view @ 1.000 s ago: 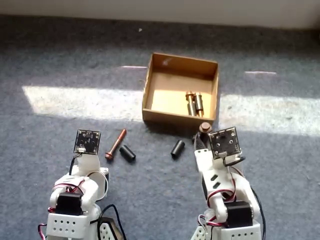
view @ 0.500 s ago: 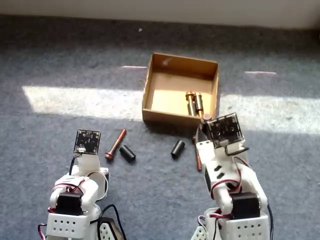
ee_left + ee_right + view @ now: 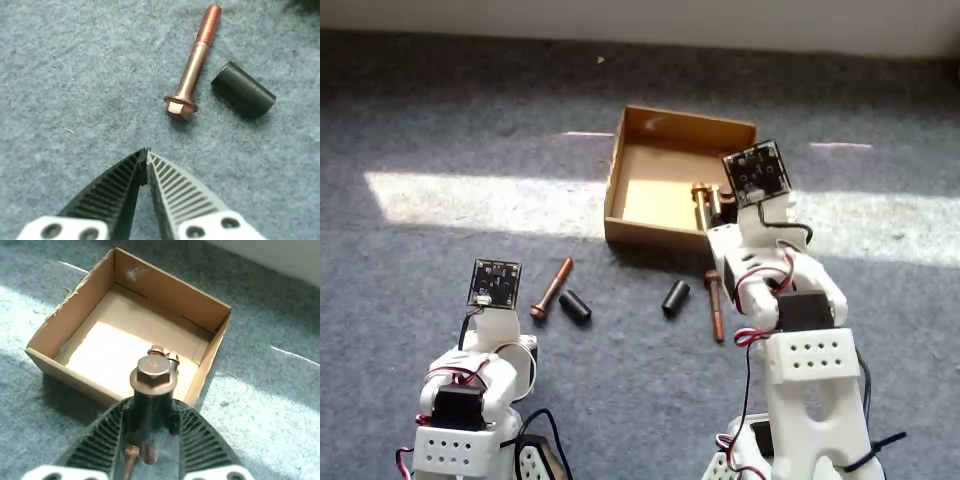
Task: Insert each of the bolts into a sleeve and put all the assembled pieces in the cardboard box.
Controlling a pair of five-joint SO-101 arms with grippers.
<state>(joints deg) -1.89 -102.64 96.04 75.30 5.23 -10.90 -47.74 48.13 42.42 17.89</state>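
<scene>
Right claw (image 3: 150, 412) clamped on the sleeved bolt (image 3: 152, 375), poised above the near wall of the cardboard box (image 3: 165, 290). Best to clear that rim fully before releasing. Left claw (image 3: 146, 159) pinched together beside the loose bolt (image 3: 192, 75).

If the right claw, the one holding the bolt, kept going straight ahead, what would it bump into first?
Probably the two bolts already lying in the cardboard box, or the box floor just beside them. Depth is hard to judge from these views.
</scene>
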